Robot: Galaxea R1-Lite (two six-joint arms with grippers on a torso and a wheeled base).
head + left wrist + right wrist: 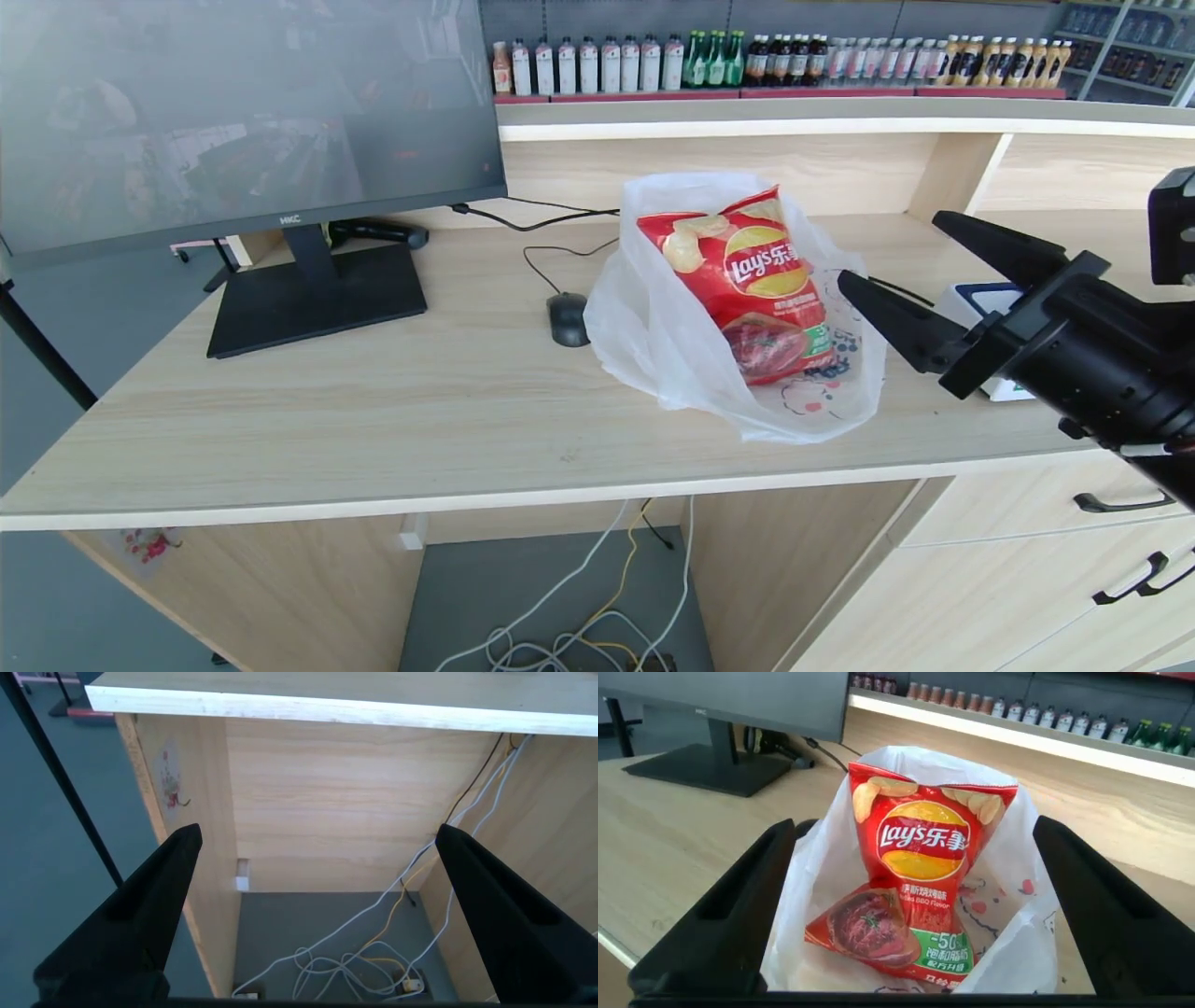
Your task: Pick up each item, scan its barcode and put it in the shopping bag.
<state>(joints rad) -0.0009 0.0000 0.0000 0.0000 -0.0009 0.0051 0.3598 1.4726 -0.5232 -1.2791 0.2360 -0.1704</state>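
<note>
A red chip bag (747, 280) stands upright inside the white plastic shopping bag (653, 327) on the wooden counter (373, 392). From the right wrist the same chip bag (920, 891) sits in the shopping bag (1018, 943), straight ahead between the wide-spread fingers. My right gripper (892, 266) hovers open and empty just to the right of the bag. My left gripper (318, 905) is open and empty in front of the counter's edge, facing the space under the desk.
A monitor (243, 112) on a black stand fills the counter's left rear. A black mouse (568, 318) lies left of the bag, a dark barcode scanner (378, 231) behind the monitor stand. A small white-and-blue box (980, 303) sits behind my right gripper. Cables (374, 952) trail under the desk.
</note>
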